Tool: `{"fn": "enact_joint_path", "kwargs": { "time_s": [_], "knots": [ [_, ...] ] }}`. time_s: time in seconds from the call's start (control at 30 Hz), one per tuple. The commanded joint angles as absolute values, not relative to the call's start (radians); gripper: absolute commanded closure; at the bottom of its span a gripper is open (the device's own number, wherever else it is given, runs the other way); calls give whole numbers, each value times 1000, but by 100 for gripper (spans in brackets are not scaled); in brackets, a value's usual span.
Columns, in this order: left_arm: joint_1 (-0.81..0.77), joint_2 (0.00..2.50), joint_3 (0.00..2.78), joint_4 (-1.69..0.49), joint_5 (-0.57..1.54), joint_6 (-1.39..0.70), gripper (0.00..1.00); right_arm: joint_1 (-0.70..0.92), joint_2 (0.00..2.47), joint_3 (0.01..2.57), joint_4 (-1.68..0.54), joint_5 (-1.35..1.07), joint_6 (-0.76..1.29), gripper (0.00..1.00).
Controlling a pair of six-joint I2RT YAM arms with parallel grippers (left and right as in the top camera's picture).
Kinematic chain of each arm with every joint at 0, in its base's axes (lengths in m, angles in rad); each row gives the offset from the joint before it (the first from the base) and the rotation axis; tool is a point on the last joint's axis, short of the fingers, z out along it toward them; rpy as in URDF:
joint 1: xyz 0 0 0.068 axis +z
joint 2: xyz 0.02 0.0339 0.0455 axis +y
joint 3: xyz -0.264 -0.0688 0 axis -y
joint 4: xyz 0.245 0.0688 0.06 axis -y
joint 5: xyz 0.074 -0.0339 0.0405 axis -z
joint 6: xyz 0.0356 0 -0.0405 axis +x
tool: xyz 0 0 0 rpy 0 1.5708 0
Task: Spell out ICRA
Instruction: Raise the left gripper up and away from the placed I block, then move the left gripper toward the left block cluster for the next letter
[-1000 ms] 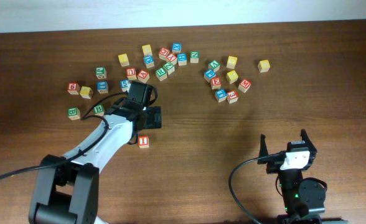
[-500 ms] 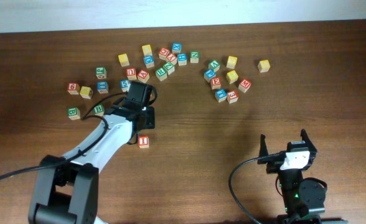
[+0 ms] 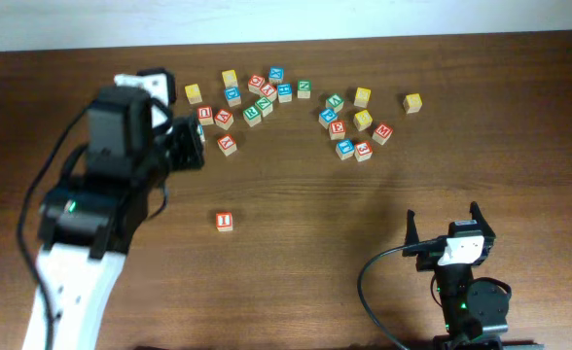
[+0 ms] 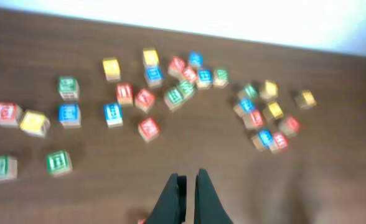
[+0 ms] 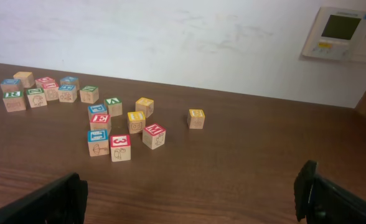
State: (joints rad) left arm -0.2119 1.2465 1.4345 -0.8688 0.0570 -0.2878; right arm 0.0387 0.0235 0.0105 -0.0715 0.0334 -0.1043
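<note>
Presently: I cube [image 3: 225, 222] alone mid-worktop [image 3: 315, 262]; left pincer [image 4: 187, 180] clenched, empty; open wide, squared, before taking next letter.

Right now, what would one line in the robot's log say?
left gripper: shut, empty, above table | right gripper: open, at near edge | I cube: alone, mid-table | other cubes: scattered at back

Dark wooden table [image 3: 296, 282] with scattered letter cubes [image 3: 194, 93], lone red I cube [image 3: 225, 222]
</note>
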Motion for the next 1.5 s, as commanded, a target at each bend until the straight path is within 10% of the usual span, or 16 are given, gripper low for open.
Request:
{"fn": "enact_joint_path", "kwargs": {
  "time_s": [0.0,0.37,0.53,0.7,1.47],
  "knots": [
    [-213,1221,1430,-961,127,-286,100,32,20,6,-80,31,-101,2],
    [-213,1229,1428,-1087,128,-287,100,32,20,6,-80,31,-101,2],
    [-213,1229,1427,-1106,128,-287,83,32,20,6,-80,31,-101,2],
    [-213,1229,1425,-1103,123,-287,100,32,20,6,-80,31,-101,2],
    [-213,1252,1402,-1093,124,-287,100,32,20,6,-80,31,-101,2]
  ]
}}
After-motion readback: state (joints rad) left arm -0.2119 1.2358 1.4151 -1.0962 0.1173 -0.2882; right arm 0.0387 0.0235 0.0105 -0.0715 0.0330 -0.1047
